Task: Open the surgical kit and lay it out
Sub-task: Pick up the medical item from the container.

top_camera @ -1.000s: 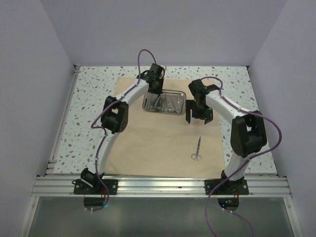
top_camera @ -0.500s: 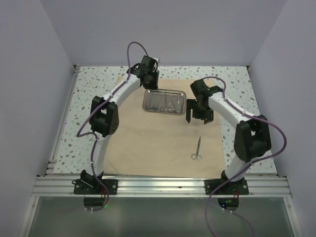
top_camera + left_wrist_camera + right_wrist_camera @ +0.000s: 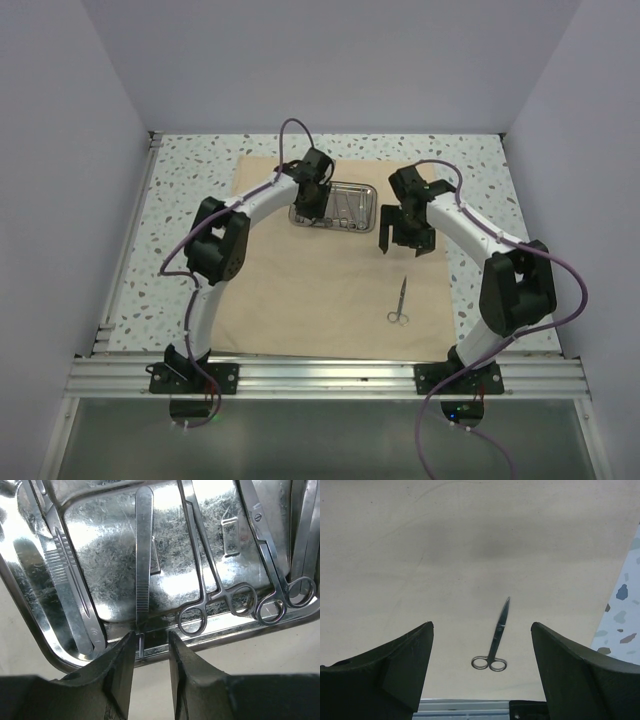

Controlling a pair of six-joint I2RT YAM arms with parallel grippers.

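- The beige cloth wrap is spread flat on the speckled surface.
- The steel tray is set on the far part of the wrap, with instruments laid inside it.
- In the tray, straight tweezers, a ribbed flat handle, ring-handled forceps and tray scissors are laid side by side.
- The left pincer is held low at the tray's near rim, parted only narrowly. The tweezers' end is seen just ahead of the gap, and whether it is touched cannot be told.
- The right pincer is spread wide and empty, held above the wrap just beside the tray's right end.
- A lone pair of scissors is laid on the wrap's near right part, well apart from the tray.
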